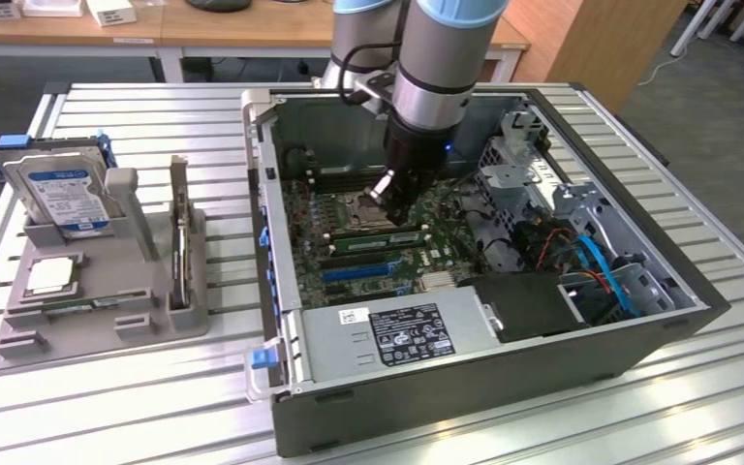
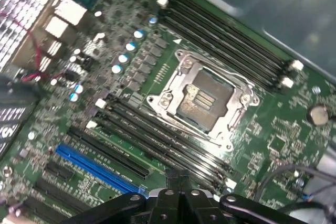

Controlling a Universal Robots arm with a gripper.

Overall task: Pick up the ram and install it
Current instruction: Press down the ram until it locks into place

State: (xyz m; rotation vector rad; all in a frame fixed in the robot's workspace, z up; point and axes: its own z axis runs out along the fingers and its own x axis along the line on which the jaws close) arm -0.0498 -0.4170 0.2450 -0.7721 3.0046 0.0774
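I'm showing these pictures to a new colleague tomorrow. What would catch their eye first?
The robot arm reaching down into the open computer case, its gripper low over the green motherboard. Close up, the silver processor socket sits between rows of dark memory slots. At the exterior view's left, a grey holder on the slatted table carries a blue-labelled hard drive.

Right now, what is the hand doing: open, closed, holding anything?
Hand: down inside the computer case, just above the memory slots beside the processor socket. It is closed and does not hold the ram.
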